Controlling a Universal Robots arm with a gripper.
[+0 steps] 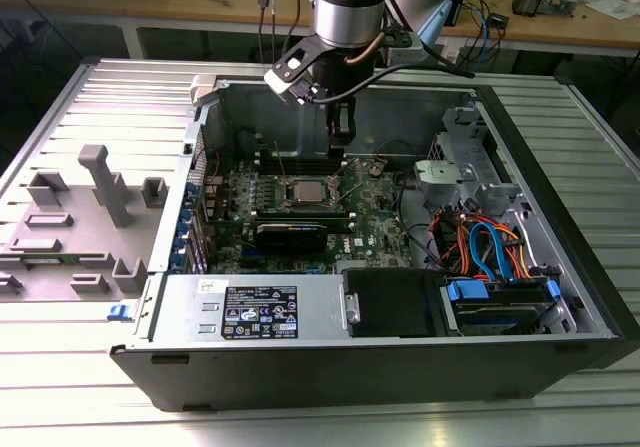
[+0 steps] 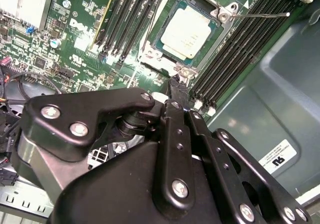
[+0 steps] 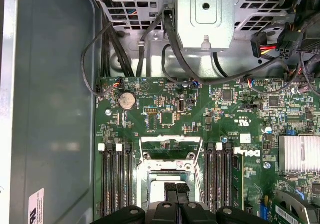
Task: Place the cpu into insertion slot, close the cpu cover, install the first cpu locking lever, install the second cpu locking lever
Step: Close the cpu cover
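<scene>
Near the middle of the exterior view the cpu (image 1: 307,191) lies seated flat in the insertion slot (image 2: 156,57). In the second wrist view its silvery top shows with a green margin bare all round, so the cpu cover (image 3: 170,138) seems to stand raised on its hinge rather than down over the chip. The gripper (image 2: 178,83) hangs behind and to the right of the chip in the exterior frame, its fingers drawn together with nothing visible between them. Its tip is close to a corner of the socket rim (whether it touches the metal cannot be told). The likeliest trouble is the closed tip landing off the cover and on the chip or the rim, where it could skid, scrape the metal top or tilt the chip on its contacts. A cover pushed down on a tilted chip would bind. One thin locking lever (image 2: 260,15) juts out across the long memory slots (image 2: 225,58), where it could snag the fingers or be trapped beneath the cover's edge.
</scene>
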